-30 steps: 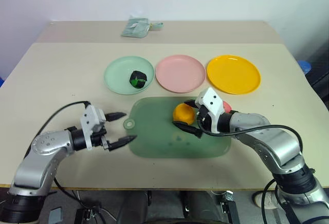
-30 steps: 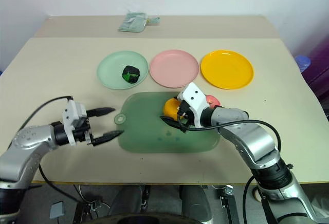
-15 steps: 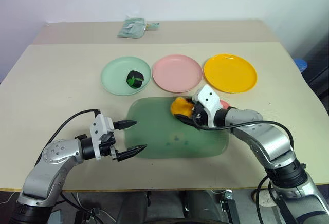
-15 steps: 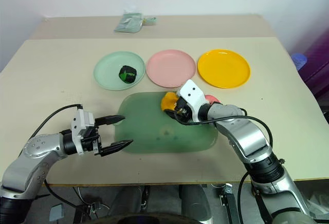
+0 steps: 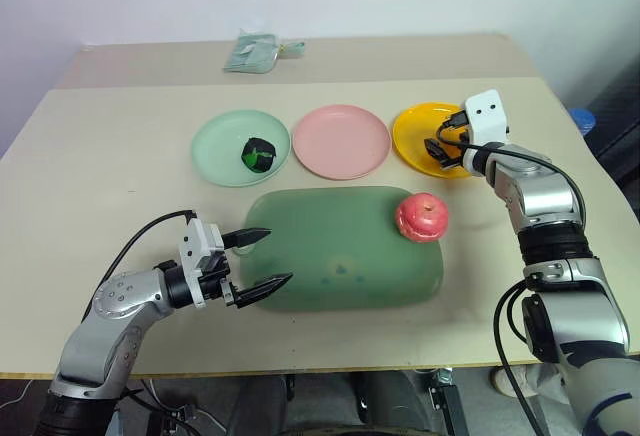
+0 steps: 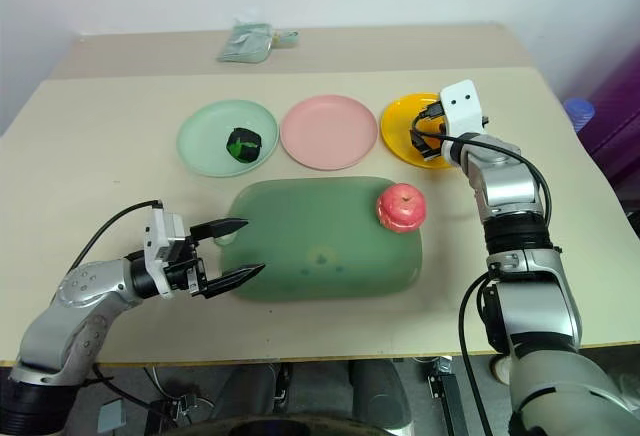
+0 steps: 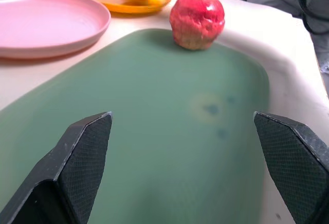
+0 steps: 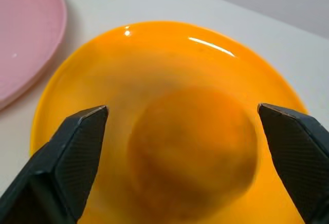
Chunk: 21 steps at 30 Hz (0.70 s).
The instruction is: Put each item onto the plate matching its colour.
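Beige tabletop [image 5: 120,156]: the orange fruit [image 8: 193,149] has left the green board [image 5: 330,246], seemingly resting on the yellow plate [image 8: 77,95]. Right gripper [image 8: 187,147] has released it; left gripper [image 5: 262,260] stays spread, empty. Pink-red apple [image 5: 422,217] remains.

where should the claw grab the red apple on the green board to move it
Grip the red apple across its round middle, coming from above, fingers on opposite sides. It stands upright near the right far corner of the green board, nothing crowding it, so a top approach looks clear. The yellow plate lies just beyond. The right claw, open over the yellow plate, is probably nearest.
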Each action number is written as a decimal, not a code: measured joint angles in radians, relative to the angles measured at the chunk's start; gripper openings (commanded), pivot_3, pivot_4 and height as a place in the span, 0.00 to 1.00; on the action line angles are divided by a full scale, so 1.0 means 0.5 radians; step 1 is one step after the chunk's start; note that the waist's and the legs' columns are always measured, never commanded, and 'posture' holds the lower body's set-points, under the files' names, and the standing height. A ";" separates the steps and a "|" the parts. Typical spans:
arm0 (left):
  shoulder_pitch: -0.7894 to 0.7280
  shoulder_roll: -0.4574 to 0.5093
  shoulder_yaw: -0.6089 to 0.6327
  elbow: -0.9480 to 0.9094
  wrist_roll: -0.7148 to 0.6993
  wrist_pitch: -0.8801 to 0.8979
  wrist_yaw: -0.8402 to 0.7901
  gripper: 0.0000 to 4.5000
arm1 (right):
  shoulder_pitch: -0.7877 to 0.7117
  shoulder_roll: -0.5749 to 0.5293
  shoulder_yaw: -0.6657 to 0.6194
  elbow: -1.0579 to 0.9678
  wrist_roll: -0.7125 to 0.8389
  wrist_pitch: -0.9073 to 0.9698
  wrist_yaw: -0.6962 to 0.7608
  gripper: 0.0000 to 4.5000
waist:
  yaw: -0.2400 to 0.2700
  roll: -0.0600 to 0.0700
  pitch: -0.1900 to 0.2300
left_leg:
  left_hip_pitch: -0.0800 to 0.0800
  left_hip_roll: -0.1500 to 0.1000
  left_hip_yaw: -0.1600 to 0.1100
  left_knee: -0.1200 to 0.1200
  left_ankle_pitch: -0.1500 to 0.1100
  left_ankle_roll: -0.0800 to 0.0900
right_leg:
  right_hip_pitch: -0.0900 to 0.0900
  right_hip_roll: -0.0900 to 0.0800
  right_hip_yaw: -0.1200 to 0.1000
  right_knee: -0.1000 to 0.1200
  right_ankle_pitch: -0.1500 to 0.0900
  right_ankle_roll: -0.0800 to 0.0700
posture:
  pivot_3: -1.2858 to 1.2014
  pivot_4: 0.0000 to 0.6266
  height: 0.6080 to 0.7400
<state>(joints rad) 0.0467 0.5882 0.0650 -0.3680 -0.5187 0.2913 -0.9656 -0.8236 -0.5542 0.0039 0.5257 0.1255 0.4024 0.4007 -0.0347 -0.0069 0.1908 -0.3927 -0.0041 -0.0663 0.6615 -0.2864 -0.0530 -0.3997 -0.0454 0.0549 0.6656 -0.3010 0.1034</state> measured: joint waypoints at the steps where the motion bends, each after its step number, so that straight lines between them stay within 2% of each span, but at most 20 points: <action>1: -0.002 0.000 0.000 -0.006 -0.002 0.012 0.020 1.00 | 0.018 -0.017 -0.012 -0.087 0.028 -0.055 0.082 0.99 | -0.008 0.001 0.000 | 0.000 0.000 0.000 0.000 0.000 0.000 | 0.000 0.000 0.000 0.000 0.000 0.000 | 0.52 0.24 1.00; 5: 0.036 0.006 0.015 -0.080 -0.028 0.042 0.067 1.00 | 0.320 -0.206 -0.151 -0.697 0.322 -0.100 0.571 0.99 | 0.002 0.000 -0.001 | 0.000 0.000 -0.011 0.001 -0.002 0.004 | 0.005 -0.002 -0.001 -0.004 0.000 0.001 | 0.52 0.24 1.00; 9: 0.029 0.023 0.017 -0.100 -0.040 0.078 0.085 1.00 | 0.850 -0.497 -0.247 -1.228 0.678 0.161 1.045 0.99 | 0.043 0.000 -0.001 | 0.003 0.000 -0.013 0.004 -0.003 0.004 | 0.011 -0.002 -0.003 -0.005 0.000 0.001 | 0.52 0.24 1.00; 11: 0.027 0.041 0.024 -0.102 -0.051 0.100 0.086 1.00 | 1.057 -0.576 -0.237 -1.366 0.740 0.247 1.179 0.99 | 0.043 0.000 -0.001 | 0.006 0.000 -0.013 0.004 -0.003 0.005 | 0.014 -0.002 -0.003 -0.005 0.000 0.001 | 0.52 0.24 1.00; 14: -0.049 0.041 0.013 -0.104 -0.072 0.113 0.085 1.00 | 1.143 -0.591 -0.139 -1.396 0.638 0.240 1.176 0.99 | 0.024 0.001 -0.001 | 0.010 0.001 -0.010 0.004 -0.003 0.004 | 0.014 0.001 -0.001 -0.003 0.000 0.000 | 0.52 0.24 1.00; 15: -0.066 0.042 0.012 -0.108 -0.076 0.116 0.086 1.00 | 1.143 -0.582 -0.101 -1.385 0.580 0.224 1.152 0.88 | 0.022 0.001 -0.002 | 0.011 0.001 -0.009 0.004 -0.003 0.004 | 0.014 0.002 -0.001 -0.002 0.000 0.000 | 0.52 0.24 1.00; 18: -0.089 0.044 0.010 -0.115 -0.079 0.150 0.094 1.00 | 1.082 -0.489 -0.081 -1.371 0.541 0.206 1.075 0.65 | 0.022 0.001 -0.002 | 0.010 0.002 -0.010 0.004 -0.003 0.004 | 0.013 0.002 -0.001 -0.002 0.000 0.000 | 0.52 0.24 1.00; 21: -0.076 0.047 0.049 -0.119 -0.090 0.173 0.137 1.00 | 0.944 -0.337 -0.082 -1.378 0.567 0.245 0.974 0.65 | 0.027 0.001 -0.002 | 0.005 0.002 -0.011 0.004 -0.002 0.004 | 0.008 0.001 -0.001 -0.002 0.000 0.000 | 0.52 0.24 1.00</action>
<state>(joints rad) 0.0085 0.6117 0.0897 -0.4274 -0.5638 0.3775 -0.8970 -0.3516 -0.7229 -0.0372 -0.1630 0.4092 0.5248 0.8874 -0.0215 -0.0064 0.1901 -0.3901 -0.0033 -0.0719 0.6634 -0.2876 -0.0509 -0.3957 -0.0449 0.0545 0.6649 -0.3008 0.1034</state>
